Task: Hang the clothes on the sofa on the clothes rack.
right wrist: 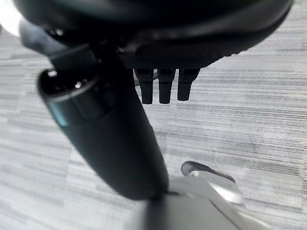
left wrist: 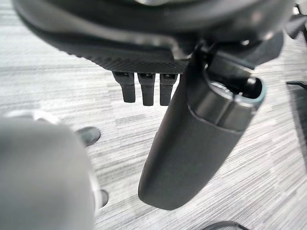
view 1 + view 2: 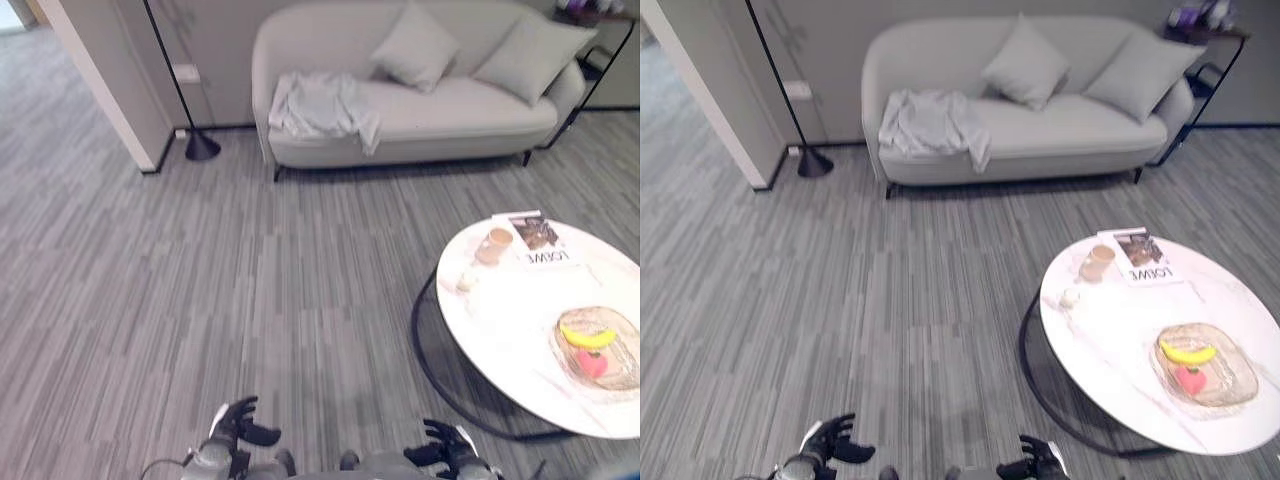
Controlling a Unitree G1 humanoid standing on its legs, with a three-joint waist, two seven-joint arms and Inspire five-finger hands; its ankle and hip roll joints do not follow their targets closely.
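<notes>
Left to right: thin black floor lamp pole w/ round base (image 3: 201,147) stands by the wall corner, just beside the pale grey fabric sofa (image 3: 450,115). The crumpled white garment (image 3: 322,104) lies draped over the sofa's left end, hem hanging over the seat edge; two grey cushions (image 3: 415,45) sit further right. Round white marble-look desk on a black ring frame (image 3: 500,330) is near the robot's right, carrying a tan cup (image 3: 494,244), a magazine (image 3: 540,240) and a woven tray w/ banana and red fruit (image 3: 600,345).

Left hand (image 3: 240,425) and right hand (image 3: 445,445) hang low near the body, fingers loosely extended, holding nothing; garment is well apart from both.

Risks, as I judge: walking fwd, right side could clip the desk rim and tip the cup. Veering left could knock the lamp pole. A shallow pinch on loose cloth may slip or drag just one layer. No clothes rack seen from here, so a turn w/ trailing cloth could snag.
</notes>
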